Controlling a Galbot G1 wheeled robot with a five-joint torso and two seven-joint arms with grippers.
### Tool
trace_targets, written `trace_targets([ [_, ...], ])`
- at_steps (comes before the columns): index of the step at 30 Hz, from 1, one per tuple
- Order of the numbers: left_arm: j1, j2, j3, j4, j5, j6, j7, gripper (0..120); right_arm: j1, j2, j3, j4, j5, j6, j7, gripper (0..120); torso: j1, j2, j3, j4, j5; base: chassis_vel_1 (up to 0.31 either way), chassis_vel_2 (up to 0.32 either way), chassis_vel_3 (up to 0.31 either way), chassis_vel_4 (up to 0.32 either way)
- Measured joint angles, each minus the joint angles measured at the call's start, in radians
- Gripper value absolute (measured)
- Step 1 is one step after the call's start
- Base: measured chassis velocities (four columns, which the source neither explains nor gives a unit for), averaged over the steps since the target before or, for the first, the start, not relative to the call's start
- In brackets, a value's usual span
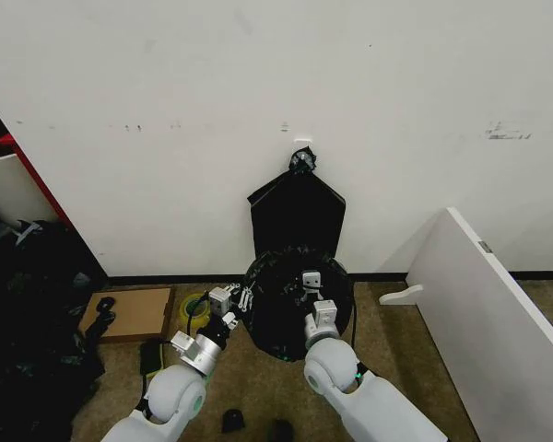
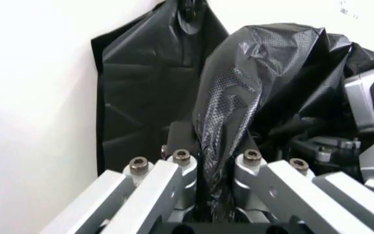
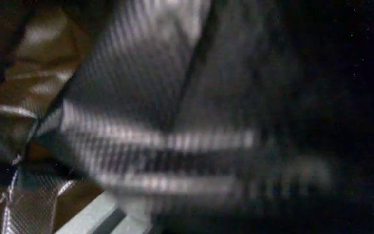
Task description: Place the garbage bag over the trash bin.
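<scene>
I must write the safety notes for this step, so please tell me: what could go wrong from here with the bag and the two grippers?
1. The left gripper pinches a thin fold of the garbage bag; pulling hard could tear the film or let it slip out.
2. The right gripper sits over the middle of the bag's opening, so it might snag the film when it moves.
3. The black bundle hanging on the wall is close behind; a gripper could catch it instead.

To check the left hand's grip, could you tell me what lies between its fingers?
In the left wrist view, a fold of the garbage bag runs between the left hand's fingers.
</scene>
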Motion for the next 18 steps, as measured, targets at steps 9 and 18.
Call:
trace_targets([
  [9, -0.002, 0.004, -0.003, 0.012, -0.002, 0.002, -0.009, 4, -0.027, -0.021, 0.011, -0.001, 0.005, 0.089, -0.039, 0, 0.000, 0.000, 0.000, -0.0002, 0.0000, 0.000, 0.000, 0.000, 0.000],
  [18, 0.002, 0.010, 0.000, 0.010, 0.003, 0.005, -0.001, 4, -0.002, -0.011, 0.033, -0.046, -0.005, -0.020, 0.036, 0, 0.000, 0.000, 0.000, -0.0003, 0.0000, 0.000, 0.000, 0.000, 0.000],
])
